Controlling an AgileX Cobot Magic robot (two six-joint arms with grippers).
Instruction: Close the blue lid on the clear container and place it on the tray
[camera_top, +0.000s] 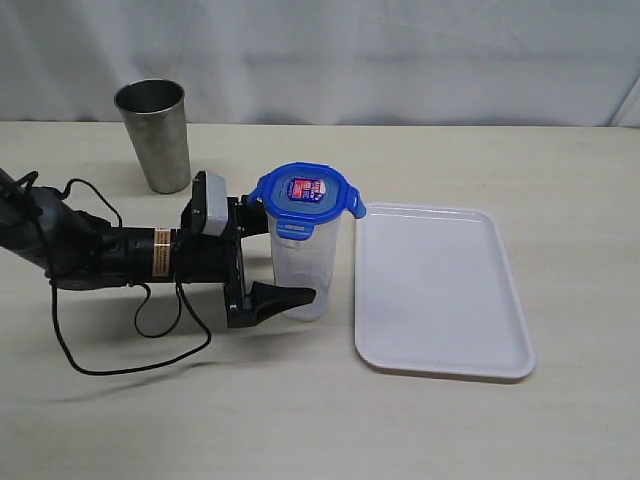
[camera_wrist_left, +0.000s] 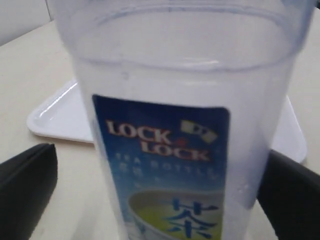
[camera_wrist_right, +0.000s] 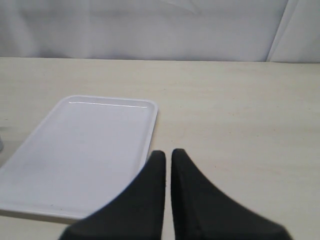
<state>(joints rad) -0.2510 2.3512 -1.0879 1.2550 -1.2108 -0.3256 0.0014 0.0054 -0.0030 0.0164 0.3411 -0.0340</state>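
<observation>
The clear container (camera_top: 305, 265) stands upright on the table just left of the white tray (camera_top: 440, 300). The blue lid (camera_top: 306, 192) rests on its rim, sticker face up, with its flaps sticking outward. My left gripper (camera_top: 288, 258) lies low and straddles the container's lower body. In the left wrist view the labelled container (camera_wrist_left: 170, 150) fills the space between the black fingers (camera_wrist_left: 27, 185); one finger is against the wall, the other stands off with a gap. The right gripper (camera_wrist_right: 167, 152) is shut and empty, over bare table beside the tray (camera_wrist_right: 85, 145), and is outside the exterior view.
A grey steel cup (camera_top: 155, 135) stands at the back left, behind the left arm. The arm's black cable (camera_top: 130, 350) loops on the table in front of it. The tray's corner (camera_wrist_left: 55, 117) shows behind the container.
</observation>
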